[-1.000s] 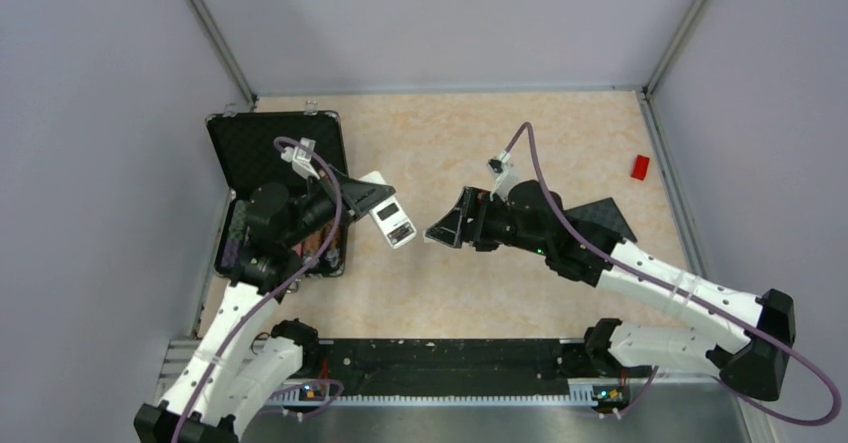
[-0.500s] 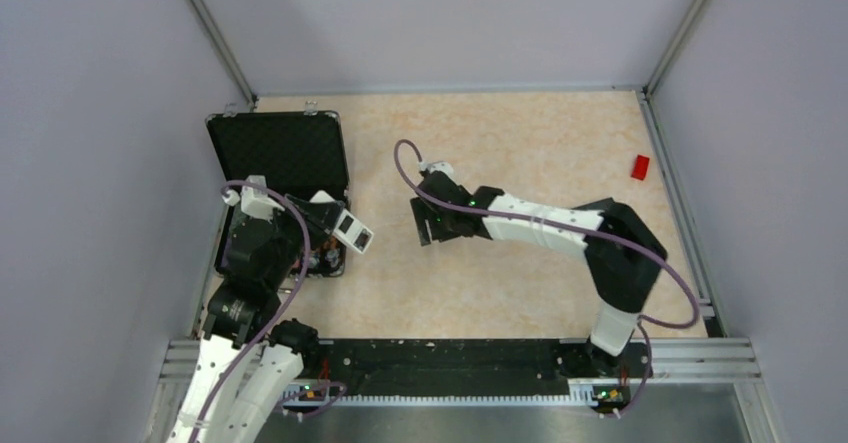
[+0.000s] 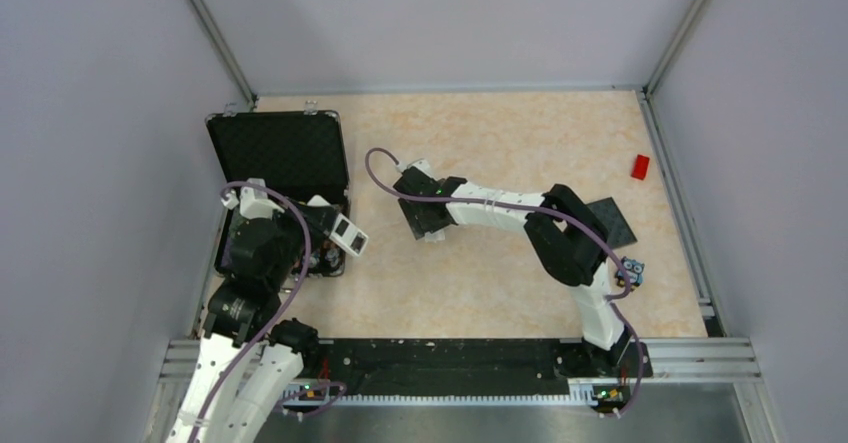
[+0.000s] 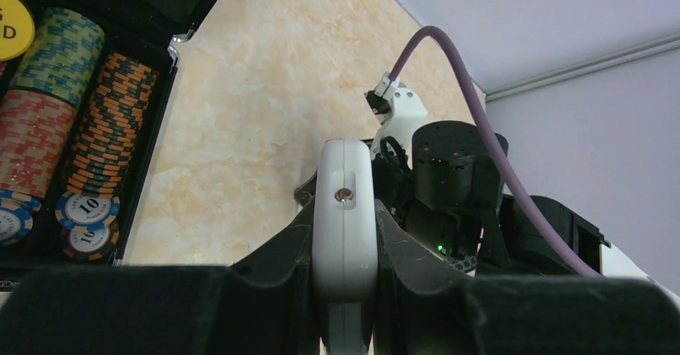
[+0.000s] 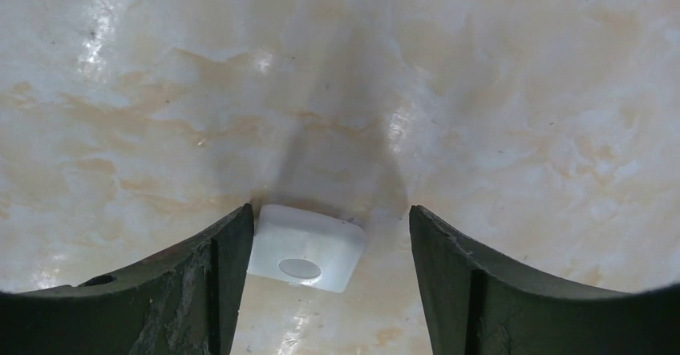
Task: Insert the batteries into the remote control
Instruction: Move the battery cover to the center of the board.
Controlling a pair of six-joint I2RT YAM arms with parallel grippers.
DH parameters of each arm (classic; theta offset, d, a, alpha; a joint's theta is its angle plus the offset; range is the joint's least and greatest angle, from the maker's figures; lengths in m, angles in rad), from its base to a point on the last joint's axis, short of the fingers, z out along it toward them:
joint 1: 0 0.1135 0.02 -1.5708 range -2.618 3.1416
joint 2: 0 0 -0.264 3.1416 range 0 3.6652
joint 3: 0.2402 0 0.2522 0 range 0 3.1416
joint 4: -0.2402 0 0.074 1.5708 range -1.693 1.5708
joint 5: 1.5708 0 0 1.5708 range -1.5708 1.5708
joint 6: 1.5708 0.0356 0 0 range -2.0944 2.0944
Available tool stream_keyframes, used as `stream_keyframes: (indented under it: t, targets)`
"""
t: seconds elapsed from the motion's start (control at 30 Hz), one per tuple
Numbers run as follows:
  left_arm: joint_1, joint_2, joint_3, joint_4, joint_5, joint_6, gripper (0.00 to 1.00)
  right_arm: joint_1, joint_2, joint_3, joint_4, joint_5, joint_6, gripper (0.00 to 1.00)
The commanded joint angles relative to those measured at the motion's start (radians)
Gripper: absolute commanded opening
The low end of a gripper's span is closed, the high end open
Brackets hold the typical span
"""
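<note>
White remote control (image 4: 345, 171), edge-up, clamped in left gripper (image 4: 345, 219). Right gripper (image 5: 330, 215), jaws spread, straddles small white square cover (image 5: 305, 247) on marbled table (image 5: 497, 90), just beside one finger.

A robotics lab cell: plain grey walls (image 3: 450, 23) in aluminium framing (image 3: 212, 31) enclose a marbled surface (image 3: 480, 293), mounting rail (image 3: 450, 361) along its near edge.

remote control (image 4: 345, 211): near end cut off, face unseen | chip stacks (image 4: 32, 139): cut off left | red block (image 3: 640, 166): detail too small
</note>
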Motion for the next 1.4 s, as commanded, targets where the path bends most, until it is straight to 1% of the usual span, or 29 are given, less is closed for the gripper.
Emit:
stream_keyframes:
  t: [0.0,0.1,0.33,0.4,0.5,0.57,0.63,0.7,0.77,0.9,0.97,1.1,1.23,1.37]
  targets:
    - [0.003,0.021,0.016,0.078,-0.008,0.009,0.00,-0.041,-0.040,-0.040,-0.062,0.050,0.032,0.69]
    - [0.003,0.040,0.000,0.109,0.002,-0.002,0.00,-0.068,-0.092,-0.117,-0.084,0.041,0.115,0.67]
    - [0.003,0.067,-0.042,0.176,0.030,-0.029,0.00,-0.139,-0.220,-0.300,-0.111,-0.016,0.370,0.62]
    - [0.003,0.073,-0.050,0.188,0.035,-0.033,0.00,-0.157,-0.260,-0.345,-0.114,-0.022,0.465,0.59]
    - [0.003,0.081,-0.057,0.201,0.039,-0.037,0.00,-0.183,-0.316,-0.402,-0.115,-0.068,0.605,0.46]
    - [0.003,0.084,-0.059,0.206,0.041,-0.038,0.00,-0.187,-0.347,-0.441,-0.104,-0.107,0.704,0.42]
    - [0.003,0.085,-0.063,0.209,0.041,-0.041,0.00,-0.188,-0.380,-0.481,-0.079,-0.170,0.809,0.41]
    - [0.003,0.083,-0.068,0.211,0.040,-0.041,0.00,-0.188,-0.412,-0.522,-0.042,-0.255,0.915,0.45]
    - [0.003,0.080,-0.071,0.208,0.039,-0.043,0.00,-0.182,-0.450,-0.557,-0.032,-0.287,1.042,0.49]
    - [0.003,0.075,-0.074,0.204,0.034,-0.041,0.00,-0.171,-0.533,-0.580,-0.082,-0.228,1.269,0.51]
    - [0.003,0.074,-0.076,0.203,0.033,-0.041,0.00,-0.167,-0.553,-0.562,-0.152,-0.165,1.387,0.51]
    - [0.003,0.077,-0.077,0.202,0.035,-0.041,0.00,-0.162,-0.562,-0.516,-0.252,-0.082,1.510,0.53]
    - [0.003,0.081,-0.087,0.211,0.042,-0.044,0.00,-0.162,-0.516,-0.467,-0.332,-0.055,1.583,0.56]
    - [0.003,0.088,-0.094,0.235,0.054,-0.046,0.00,-0.161,-0.455,-0.433,-0.361,-0.079,1.616,0.69]
